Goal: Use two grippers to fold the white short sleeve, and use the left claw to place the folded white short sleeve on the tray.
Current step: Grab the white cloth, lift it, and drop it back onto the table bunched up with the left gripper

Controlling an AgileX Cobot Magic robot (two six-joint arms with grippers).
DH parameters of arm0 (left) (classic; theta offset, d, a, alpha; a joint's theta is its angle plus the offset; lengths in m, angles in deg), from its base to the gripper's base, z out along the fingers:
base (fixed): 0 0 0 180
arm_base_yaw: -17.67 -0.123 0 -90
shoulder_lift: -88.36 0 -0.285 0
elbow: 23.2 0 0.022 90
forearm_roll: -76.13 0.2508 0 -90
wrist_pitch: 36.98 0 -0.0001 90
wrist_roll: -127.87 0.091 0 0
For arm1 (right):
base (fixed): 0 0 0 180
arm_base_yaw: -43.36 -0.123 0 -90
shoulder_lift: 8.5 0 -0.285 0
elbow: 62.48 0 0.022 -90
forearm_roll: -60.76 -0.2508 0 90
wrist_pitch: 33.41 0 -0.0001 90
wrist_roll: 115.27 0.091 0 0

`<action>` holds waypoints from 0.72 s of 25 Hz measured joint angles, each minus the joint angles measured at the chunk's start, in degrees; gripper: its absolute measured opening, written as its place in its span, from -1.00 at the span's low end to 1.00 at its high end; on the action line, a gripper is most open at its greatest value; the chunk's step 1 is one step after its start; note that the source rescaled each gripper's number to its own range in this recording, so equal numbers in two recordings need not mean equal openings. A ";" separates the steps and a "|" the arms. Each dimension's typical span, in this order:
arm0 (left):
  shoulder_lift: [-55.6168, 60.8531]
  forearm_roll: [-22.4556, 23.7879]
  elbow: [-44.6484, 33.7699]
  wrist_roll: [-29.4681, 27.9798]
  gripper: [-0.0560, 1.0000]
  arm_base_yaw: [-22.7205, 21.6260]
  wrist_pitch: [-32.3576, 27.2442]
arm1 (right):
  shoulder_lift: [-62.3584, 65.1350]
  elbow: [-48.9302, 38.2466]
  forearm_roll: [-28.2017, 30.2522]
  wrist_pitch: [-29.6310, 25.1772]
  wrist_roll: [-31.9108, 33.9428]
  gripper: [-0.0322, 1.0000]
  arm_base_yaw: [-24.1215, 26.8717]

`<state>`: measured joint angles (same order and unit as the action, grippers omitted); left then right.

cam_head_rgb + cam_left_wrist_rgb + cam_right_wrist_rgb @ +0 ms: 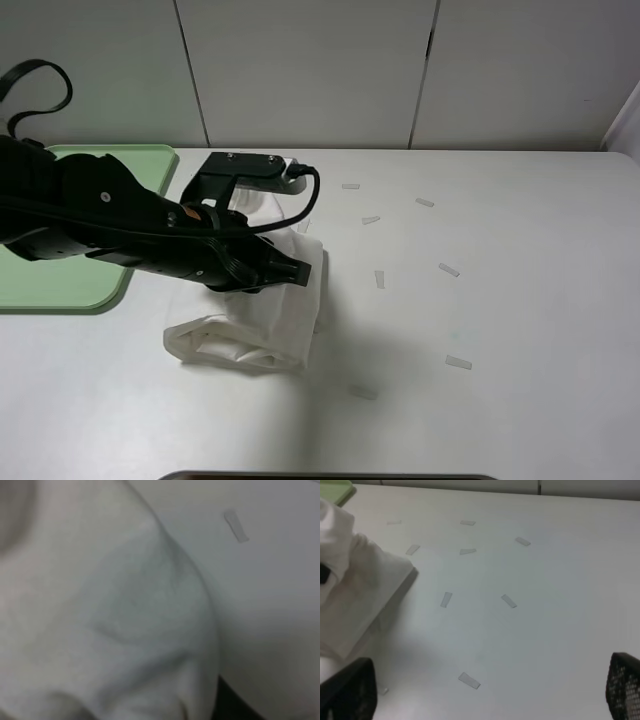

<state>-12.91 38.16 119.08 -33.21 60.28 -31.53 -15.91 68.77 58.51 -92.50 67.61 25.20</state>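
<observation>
Right at the left gripper (293, 268), the small black claw lies sunk into the top of the white short sleeve (255, 325), a large white cotton T-shirt folded into a thick, wrinkled bundle. The jaws look drawn nearly together with cloth bunched round them, so I judge them pinched on the fabric. The left wrist view gives mostly blurred white cloth, though, and the contact itself is hidden. The bundle spreads beneath the claw and to both sides of it, its lower part resting on the white table (500, 330). The arm covers its middle, so its long axis cannot be read. Behind the gripper, back along its own forearm and partly under it, lies the flat pale green plastic tray (70, 285) with rounded corners, apart from the shirt. The carry therefore has to run backward along the arm's line, not onward. Ahead of the claw lie only small white paper strips (448, 269). Farthest off, the right gripper (485, 697) stands with its black fingers spread wide and nothing between them, clear of the bundle. The left arm is plainly the nearer one.
</observation>
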 joint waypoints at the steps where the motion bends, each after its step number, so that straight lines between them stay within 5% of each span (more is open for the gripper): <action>1: -0.24 0.00 0.00 0.00 -0.67 0.52 0.40 | 0.00 0.00 0.00 0.00 0.00 1.00 0.00; 3: -0.80 0.58 0.00 0.00 -0.61 1.59 0.94 | 0.00 0.00 0.00 0.00 0.00 1.00 0.00; 8: -0.89 8.46 0.00 0.00 0.37 3.79 3.27 | 0.00 0.00 0.00 0.00 -0.01 1.00 0.00; 11: -0.89 9.71 0.00 0.00 0.73 5.64 8.82 | 0.00 0.00 0.00 0.00 -0.01 1.00 0.00; 18: -0.89 18.06 0.00 -0.81 0.65 8.70 13.91 | 0.00 0.00 0.00 0.00 -0.01 1.00 0.00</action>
<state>-13.80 56.22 119.08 -34.02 68.98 -17.62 -15.91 68.77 58.51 -92.50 67.60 25.20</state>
